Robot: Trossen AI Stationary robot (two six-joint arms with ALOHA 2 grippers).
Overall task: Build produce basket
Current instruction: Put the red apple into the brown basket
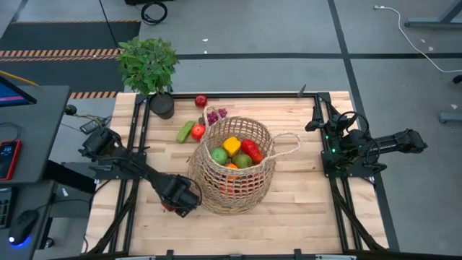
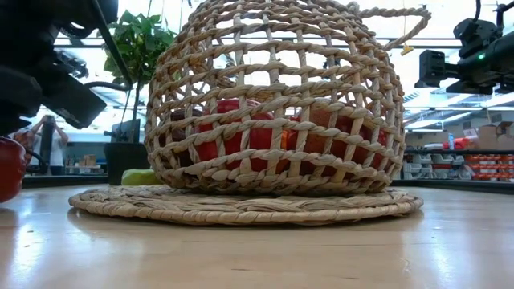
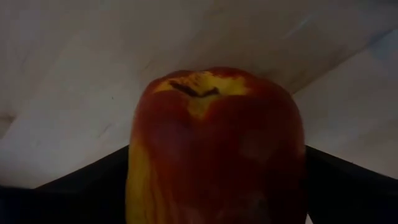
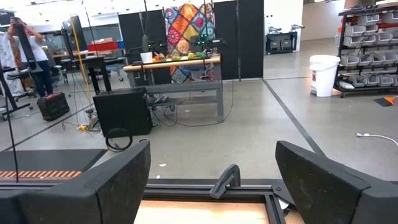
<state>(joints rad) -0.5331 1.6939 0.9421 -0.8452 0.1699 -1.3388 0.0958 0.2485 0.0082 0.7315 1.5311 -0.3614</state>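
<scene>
The wicker basket (image 1: pixel 234 162) stands upright mid-table and holds a green apple (image 1: pixel 219 154), a yellow pepper (image 1: pixel 232 145), a red pepper (image 1: pixel 252 151) and other produce. My left gripper (image 1: pixel 180 198) points down at the basket's near left, open over a red apple (image 3: pixel 214 149) whose underside rests on the table; its fingers stand on either side of the apple. A cucumber (image 1: pixel 185 131), a red fruit (image 1: pixel 198 132), grapes (image 1: pixel 215 114) and another red apple (image 1: pixel 201 101) lie beyond the basket. My right gripper (image 4: pixel 211 180) waits open and level at the table's right edge. My left gripper comes at the red apple from above, one finger (image 3: pixel 68 193) at each of its two sides, stem end up. Whether the fingers touch the apple cannot be told. The apple (image 2: pixel 10 168) sits on the table.
A potted plant (image 1: pixel 149 68) stands at the far left corner. A black frame (image 1: pixel 137 144) runs along the table's edges. Bare wood lies to the right and near side of the basket. People and benches show in the room beyond.
</scene>
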